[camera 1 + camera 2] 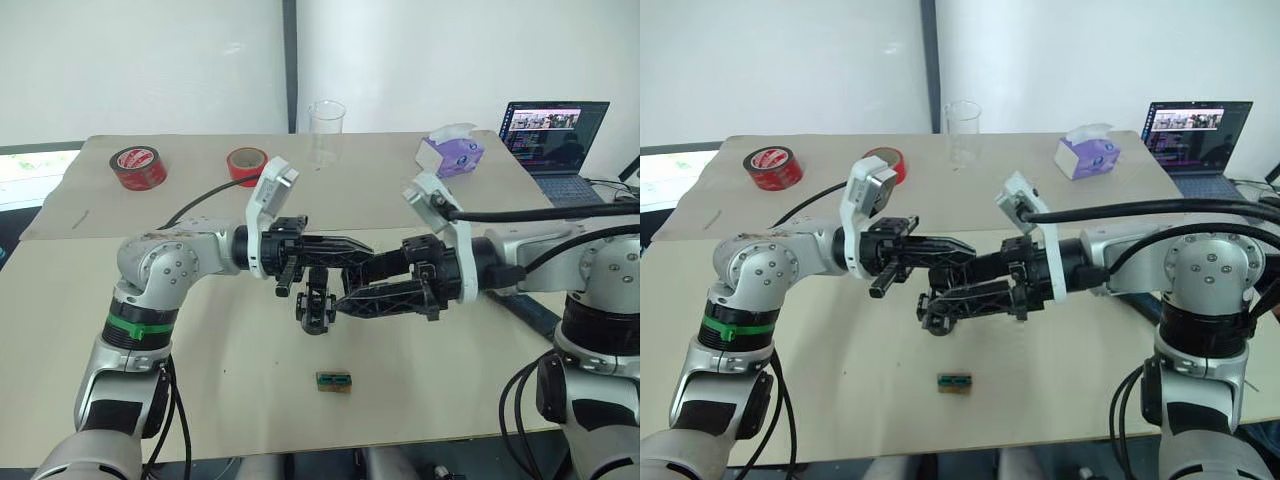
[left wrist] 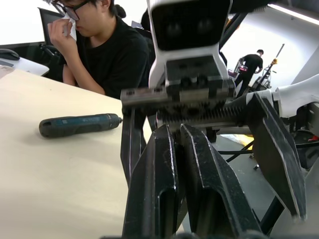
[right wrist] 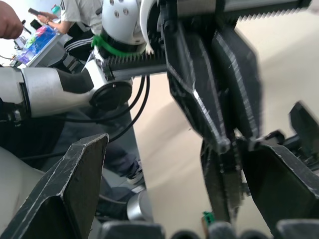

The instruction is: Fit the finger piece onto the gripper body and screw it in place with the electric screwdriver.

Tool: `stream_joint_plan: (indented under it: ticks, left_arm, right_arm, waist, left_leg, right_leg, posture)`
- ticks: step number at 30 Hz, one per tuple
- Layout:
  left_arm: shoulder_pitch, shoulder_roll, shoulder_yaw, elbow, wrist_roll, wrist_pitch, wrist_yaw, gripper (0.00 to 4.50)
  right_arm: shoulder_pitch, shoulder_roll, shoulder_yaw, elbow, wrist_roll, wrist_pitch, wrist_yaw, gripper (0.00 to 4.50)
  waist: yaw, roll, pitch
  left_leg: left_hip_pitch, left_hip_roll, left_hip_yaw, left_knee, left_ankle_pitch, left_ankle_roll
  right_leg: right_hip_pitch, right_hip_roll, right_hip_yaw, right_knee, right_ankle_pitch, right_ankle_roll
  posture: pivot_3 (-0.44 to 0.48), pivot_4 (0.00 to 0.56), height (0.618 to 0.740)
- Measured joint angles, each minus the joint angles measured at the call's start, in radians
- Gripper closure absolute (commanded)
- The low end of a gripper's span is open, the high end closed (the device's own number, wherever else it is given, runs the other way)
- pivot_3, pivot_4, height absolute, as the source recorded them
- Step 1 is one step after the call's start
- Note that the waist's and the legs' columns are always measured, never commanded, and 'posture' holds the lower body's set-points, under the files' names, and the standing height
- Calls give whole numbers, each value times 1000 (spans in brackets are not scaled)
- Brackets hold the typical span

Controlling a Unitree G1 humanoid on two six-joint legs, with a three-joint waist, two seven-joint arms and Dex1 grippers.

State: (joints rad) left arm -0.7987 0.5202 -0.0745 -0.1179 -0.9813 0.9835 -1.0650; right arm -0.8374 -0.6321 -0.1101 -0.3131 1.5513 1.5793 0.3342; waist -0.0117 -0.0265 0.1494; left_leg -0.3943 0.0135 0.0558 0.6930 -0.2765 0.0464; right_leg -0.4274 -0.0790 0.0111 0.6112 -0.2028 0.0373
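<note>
Two grippers are met above the middle of the table (image 1: pixel 90 300). The left gripper (image 1: pixel 366 247) is turned toward 3 o'clock with its fingers (image 2: pixel 199 184) drawn tight together; the gripper body is held between them. The right gripper (image 1: pixel 345 288) is turned toward 9 o'clock and is spread wide, its fingers (image 3: pixel 65 194) set on either side of the left pair without anything being gripped. The gripper body (image 1: pixel 316 303) is seen low beneath the crossed fingers, clear of the tabletop, with a small green-brown block (image 1: pixel 333 381) lying at its 6 o'clock. The electric screwdriver (image 2: pixel 79 124) is laid flat on the table, untouched, just before a seated person (image 2: pixel 107 50). Toward 12 o'clock a clear beaker (image 1: pixel 326 130) is stood; two red tape rolls (image 1: pixel 138 166) are placed at 10 o'clock, and a purple tissue box (image 1: pixel 452 152) and an open laptop (image 1: pixel 555 135) at 2 o'clock.
</note>
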Motion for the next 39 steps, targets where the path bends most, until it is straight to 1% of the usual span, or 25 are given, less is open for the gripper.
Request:
stream_joint_plan:
  ticks: [1,2,3,4,5,11,15,17,18,20,22,23,25,27,29,30,33,36,37,39]
  left_arm:
    - [0,0,0,0,1,1,-2,4500]
    - [0,0,0,0,1,2,-4,4500]
    - [0,0,0,0,1,4,-5,4500]
    - [0,0,0,0,1,4,-6,4500]
    - [0,0,0,0,1,6,-8,4500]
    - [11,16,-2,-13,7,10,-41,4500]
    - [16,33,-14,-20,9,17,-69,4500]
    - [16,33,-12,-22,6,24,-64,3683]
    - [17,34,-8,-23,6,28,-57,3371]
    - [26,34,9,-26,-3,30,-52,2402]
    - [50,40,60,-45,-29,17,-74,1420]
    - [66,56,81,-59,-32,-5,-92,901]
    - [112,126,111,-78,-3,-62,-139,8]
    - [167,204,112,-85,57,-125,-199,0]
    - [225,263,110,-60,155,-242,-262,0]
    - [238,276,109,-42,186,-278,-278,0]
    - [299,312,97,18,319,-465,-340,0]
    - [377,311,85,110,436,-619,-352,0]
    - [402,297,69,150,488,-694,-351,0]
    - [428,263,38,210,554,-785,-346,0]
  right_arm:
    - [6,-20,17,0,29,-15,-27,547]
    - [16,-39,29,-1,57,-33,-53,784]
    - [23,-55,40,-1,80,-50,-74,1247]
    - [25,-64,49,-2,90,-59,-86,1598]
    - [29,-80,65,-2,111,-79,-107,1856]
    - [41,-134,121,-11,176,-158,-182,4005]
    - [46,-153,150,-42,190,-183,-189,4062]
    - [59,-156,149,-54,187,-197,-182,4062]
    - [67,-155,148,-57,185,-215,-169,4067]
    - [75,-153,136,-67,162,-250,-147,4069]
    - [96,-155,121,-84,111,-282,-115,4072]
    - [112,-155,118,-95,75,-299,-94,4073]
    - [156,-156,103,-113,1,-337,-41,4074]
    - [191,-162,92,-134,-64,-371,21,4075]
    - [254,-155,66,-176,-137,-441,126,4076]
    - [272,-150,60,-183,-156,-464,159,4076]
    - [334,-137,56,-215,-278,-576,275,4076]
    - [403,-113,61,-214,-420,-706,374,4076]
    - [430,-105,72,-210,-495,-771,419,4076]
    - [460,-104,101,-193,-596,-854,475,4076]
  waist:
    - [0,0,0]
    - [1,0,0]
    - [0,0,0]
    - [0,0,0]
    - [0,0,0]
    - [0,0,0]
    - [0,0,0]
    - [0,0,0]
    - [0,0,0]
    - [0,0,0]
    - [0,-1,0]
    - [0,-1,0]
    - [-2,-1,0]
    - [-2,-1,0]
    - [1,-1,0]
    - [3,-1,1]
    - [10,0,0]
    - [14,-1,1]
    - [17,0,1]
    - [23,-1,1]
  left_leg:
    - [0,0,0,0,0,0]
    - [-1,0,0,0,0,0]
    - [-1,0,0,0,0,0]
    - [-1,0,0,0,0,0]
    - [-1,0,0,1,0,0]
    - [-2,0,0,0,0,0]
    - [-3,0,0,1,0,0]
    - [-3,0,0,1,0,0]
    - [-4,0,0,1,0,0]
    - [-4,0,0,2,0,0]
    - [-5,1,0,2,0,0]
    - [-5,1,0,1,0,0]
    - [-6,1,1,1,0,0]
    - [-7,1,2,1,0,0]
    - [-7,1,2,1,0,0]
    - [-7,1,2,1,0,0]
    - [-7,1,3,2,0,0]
    - [-7,0,4,2,0,0]
    - [-8,0,4,2,0,0]
    - [-9,0,4,3,0,0]
  right_leg:
    - [0,0,0,0,0,0]
    - [0,0,0,0,0,0]
    - [0,0,0,0,0,0]
    - [0,0,0,-1,0,0]
    - [0,0,0,-1,0,0]
    - [-2,1,0,0,0,1]
    - [-2,1,0,0,0,1]
    - [-2,1,0,-1,0,1]
    - [-2,1,0,-1,0,1]
    - [-3,1,0,-1,0,1]
    - [-4,1,0,-1,0,1]
    - [-5,1,0,0,0,1]
    - [-8,2,1,1,0,1]
    - [-9,2,2,2,0,1]
    - [-9,3,1,2,0,1]
    - [-9,2,1,2,0,1]
    - [-8,1,2,0,0,0]
    - [-8,1,2,-1,1,1]
    - [-9,0,2,-1,1,1]
    - [-10,1,2,0,1,1]
  posture:
    - [0,150,740]
    - [0,150,740]
    - [0,150,740]
    - [0,150,740]
    - [0,150,740]
    - [0,150,740]
    - [0,150,740]
    - [0,150,740]
    - [0,150,740]
    - [0,150,740]
    - [0,150,740]
    - [0,150,740]
    - [0,150,740]
    - [0,150,740]
    - [0,150,740]
    - [0,150,740]
    - [0,150,740]
    - [0,150,740]
    - [0,150,740]
    - [0,150,740]
